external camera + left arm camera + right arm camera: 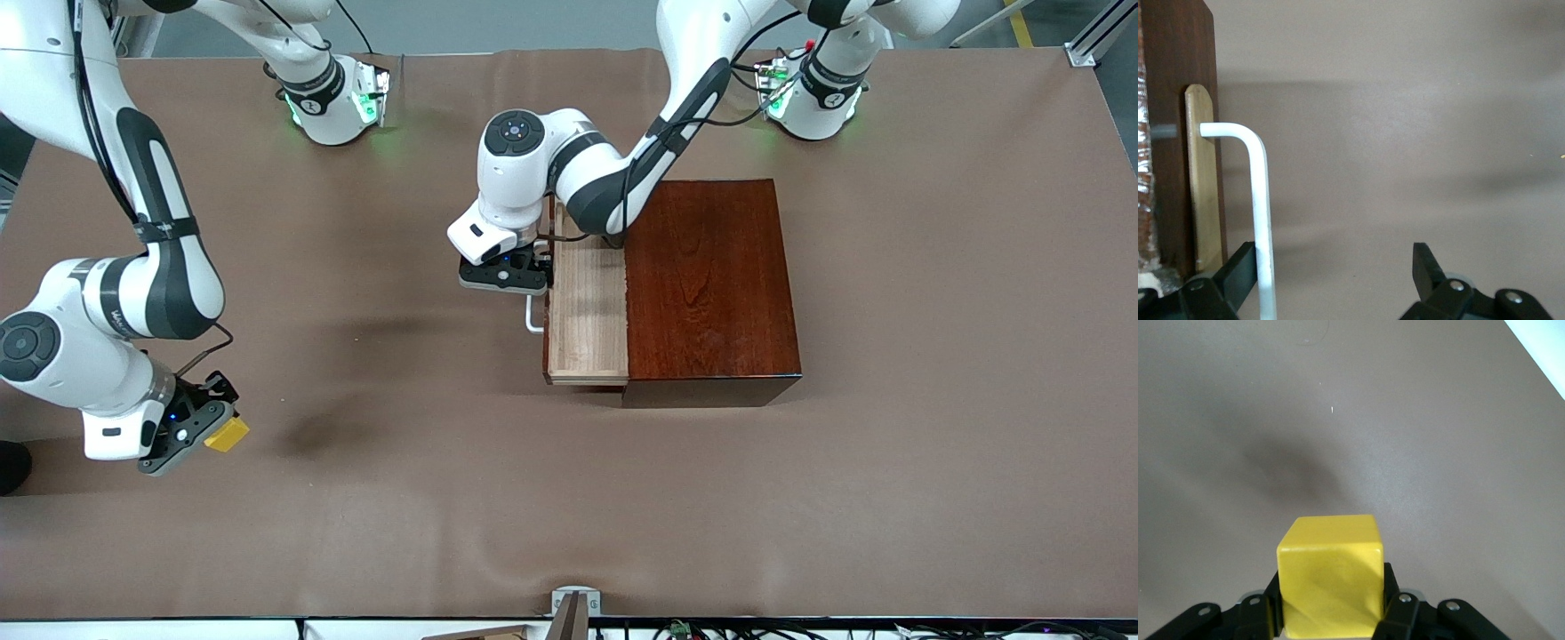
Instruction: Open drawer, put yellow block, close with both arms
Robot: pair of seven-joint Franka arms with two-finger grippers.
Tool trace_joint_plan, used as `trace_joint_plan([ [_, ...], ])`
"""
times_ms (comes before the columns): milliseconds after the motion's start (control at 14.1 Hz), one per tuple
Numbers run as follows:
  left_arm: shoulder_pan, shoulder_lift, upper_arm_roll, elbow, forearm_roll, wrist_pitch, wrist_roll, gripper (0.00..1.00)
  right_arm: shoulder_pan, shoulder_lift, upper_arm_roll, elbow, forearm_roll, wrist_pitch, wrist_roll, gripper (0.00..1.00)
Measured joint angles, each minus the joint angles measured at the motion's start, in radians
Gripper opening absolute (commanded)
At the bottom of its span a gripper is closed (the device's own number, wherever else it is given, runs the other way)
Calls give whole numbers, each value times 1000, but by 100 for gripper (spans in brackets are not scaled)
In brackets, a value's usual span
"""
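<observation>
The matte brown worktop [933,293] carries one big piece: a glossy reddish-brown wooden box [711,284] with a visible grain, standing toward the left arm's end. Out of the side that faces the right arm's end slides its drawer [589,311] — a shallow tray of pale unfinished wood, pulled partly out, and the part of its bottom that shows holds nothing. The drawer's dark front carries a white U-shaped bar handle [1261,213], round in section and bent at a smooth corner, set over a light wooden strip. The left arm's black two-finger gripper [503,272] hangs right at that handle with its jaws spread wide; in the left wrist view the bar runs just beside one finger [1238,273], while the second finger stands well clear of it, so the handle is not clamped. Well apart from the box, toward the right arm's end of the worktop, the right arm's black gripper [206,427] is closed on the small bright yellow cube [1331,583] — smooth-faced, with softly rounded edges — and holds it over bare worktop with a soft shadow beneath.
</observation>
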Motion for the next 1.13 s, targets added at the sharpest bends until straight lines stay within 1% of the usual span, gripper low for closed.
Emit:
trace_joint_plan([
  [212,0,0,-2,2,-2,-9,-1,100,0,0,0,0,0,0,0,0],
  [425,-1,0,-13,22,-9,-62,-2,100,0,0,0,0,0,0,0,0],
  [637,-14,-6,-58,58,-73,-111,-21,100,0,0,0,-1,0,0,-1,0],
  [849,-20,-42,-58,85,-80,-151,-39,100,0,0,0,-1,0,0,-8,0],
  [991,10,-95,-52,99,-81,-233,-41,100,0,0,1,-1,0,-4,-28,0],
  [1132,68,-177,-49,107,-81,-374,-35,100,0,0,14,1,3,-27,-37,0],
])
